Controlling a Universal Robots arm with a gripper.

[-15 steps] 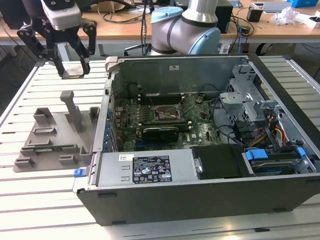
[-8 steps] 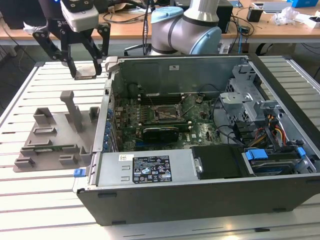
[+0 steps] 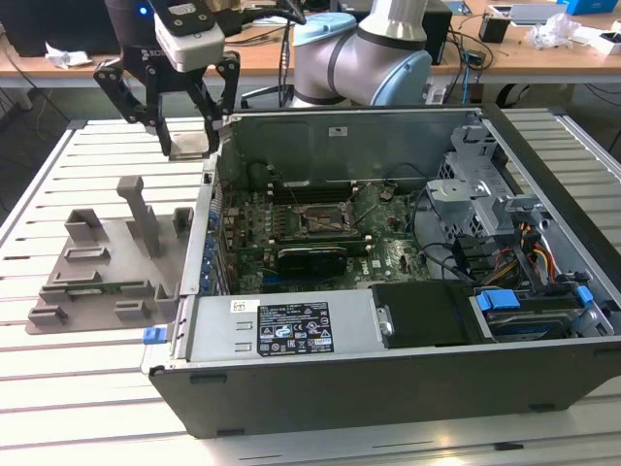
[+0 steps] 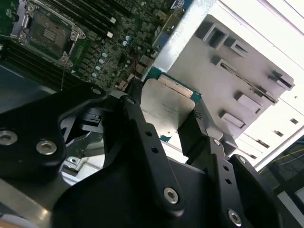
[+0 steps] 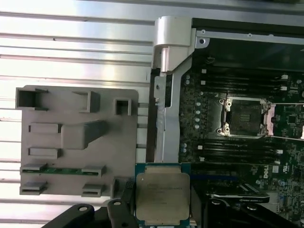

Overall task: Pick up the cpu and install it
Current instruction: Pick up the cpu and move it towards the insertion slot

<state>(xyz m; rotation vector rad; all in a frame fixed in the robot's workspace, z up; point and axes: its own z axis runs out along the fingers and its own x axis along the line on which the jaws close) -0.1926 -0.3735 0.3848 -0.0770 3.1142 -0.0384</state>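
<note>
While the end effector (image 3: 191,138) hangs over the far corner of the computer case (image 3: 388,388) on the exterior view's left, its fingers (image 4: 142,128) are clamped on two opposite edges of the cpu (image 5: 162,197). The cpu is held aloft with its metal lid showing in both wrist views. It sits between the grey fixture tray (image 3: 97,267) on the tabletop (image 3: 78,408) and the open motherboard socket (image 5: 244,116).

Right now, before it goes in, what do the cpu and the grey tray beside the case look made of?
The cpu: a dull silver-grey metal lid with soft glare, on a thin blue-green board edge, likely laminate. The tray: matte grey plastic by its look, with uniform colour, moulded blocks and no shine.
</note>
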